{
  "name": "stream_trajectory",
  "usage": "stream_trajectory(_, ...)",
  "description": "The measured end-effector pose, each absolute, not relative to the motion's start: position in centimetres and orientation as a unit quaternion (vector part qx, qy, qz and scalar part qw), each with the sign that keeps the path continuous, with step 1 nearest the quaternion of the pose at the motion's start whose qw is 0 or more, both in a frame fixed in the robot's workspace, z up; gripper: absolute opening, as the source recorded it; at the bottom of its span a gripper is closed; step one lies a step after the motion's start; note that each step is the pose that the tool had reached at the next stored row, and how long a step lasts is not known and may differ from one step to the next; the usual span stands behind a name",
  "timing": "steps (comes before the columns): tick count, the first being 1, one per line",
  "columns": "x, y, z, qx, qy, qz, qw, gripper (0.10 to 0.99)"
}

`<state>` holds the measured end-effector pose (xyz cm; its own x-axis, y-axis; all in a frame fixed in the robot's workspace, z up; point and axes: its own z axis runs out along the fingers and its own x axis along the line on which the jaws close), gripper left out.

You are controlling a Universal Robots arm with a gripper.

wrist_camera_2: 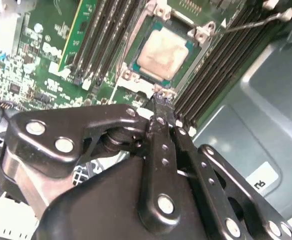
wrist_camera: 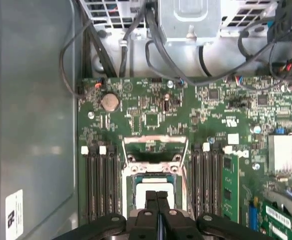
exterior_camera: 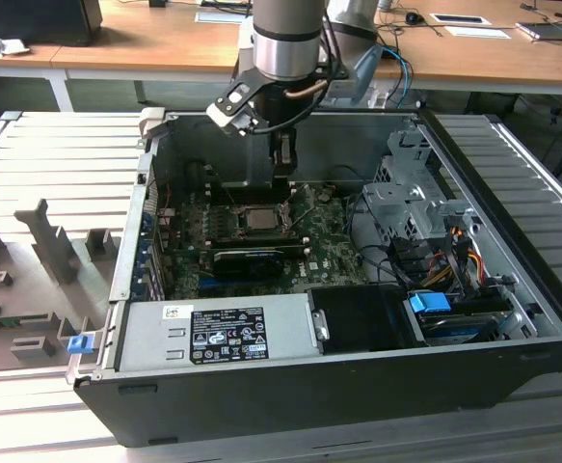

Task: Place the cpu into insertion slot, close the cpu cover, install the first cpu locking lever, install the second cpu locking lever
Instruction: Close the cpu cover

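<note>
From my station I read the pincer (exterior_camera: 282, 166) as closed, fingers pressed together with nothing between them. It hangs low inside the open case (exterior_camera: 512, 289), which sits on the bench (exterior_camera: 49, 154). In the exterior view the chip (exterior_camera: 258, 218) lies at about seven o'clock from the pincer, already seated in its socket (exterior_camera: 257, 230).

In the second wrist view the pincer tip (wrist_camera_2: 161, 100) only looks to be at the socket's rim, just beside the chip (wrist_camera_2: 161, 52); it hovers a little above. It does not touch the metal there. In the first wrist view the cover (wrist_camera: 155, 138) looks to me hinged up on the far side of the chip (wrist_camera: 139, 192) and not yet shut, though I would not swear to it. A thin lever (wrist_camera_2: 256, 22) stands free beside the socket.

My worries:

- The closed tip is close enough to the socket that a small sideways error on the way down could put it on the chip's top or edge. That could tilt the chip or press it unevenly into the contacts.
- A push that lands off-centre on the cover could let the tip skid off the thin plate into the memory slots (wrist_camera_2: 110, 35) flanking the socket.
- The free lever could snag a finger and spring or bend.
- In the exterior view the black card (exterior_camera: 252, 258), at six o'clock from the socket, leaves little room on that side.
</note>
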<state>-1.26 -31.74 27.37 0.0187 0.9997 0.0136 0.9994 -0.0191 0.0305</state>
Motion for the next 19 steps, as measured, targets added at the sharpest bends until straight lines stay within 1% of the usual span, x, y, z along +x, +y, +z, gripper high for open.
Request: stream_trajectory(19,2.2,-31.7,27.4,0.714,0.700,0.014,0.005,0.106)
